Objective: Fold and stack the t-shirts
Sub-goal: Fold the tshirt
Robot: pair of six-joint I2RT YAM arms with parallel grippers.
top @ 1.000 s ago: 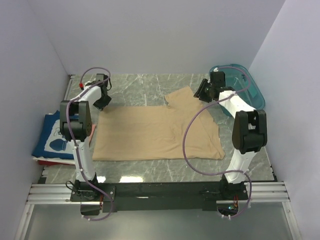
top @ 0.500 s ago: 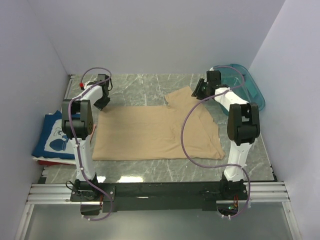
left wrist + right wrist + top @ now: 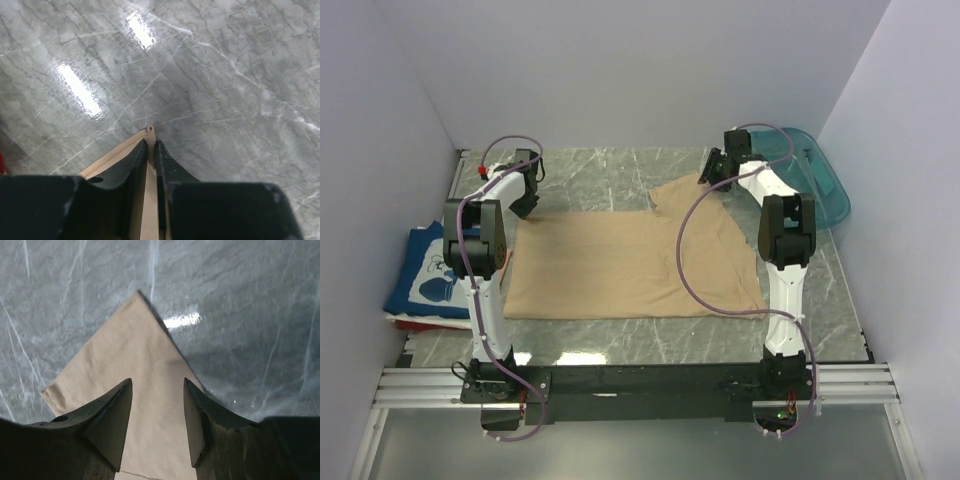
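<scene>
Marble counter [image 3: 600, 170]: tan shirt [image 3: 620, 265] lies flat. Left claw [image 3: 151, 144] pinches its corner; right claw [image 3: 156, 385] gapes above a sleeve [image 3: 135, 340]. We judge folding barely begun (navy shirt [image 3: 425, 280] stacked to the left of left claw).

Grey marble surface [image 3: 610, 175] carried a tan t-shirt [image 3: 620, 270] spread flat across the middle (one sleeve pointing to the far side). Teal tub [image 3: 820, 185] sat at the far right corner. Navy t-shirt [image 3: 425, 275] lay at the left edge, on a red t-shirt [image 3: 405, 322].
</scene>
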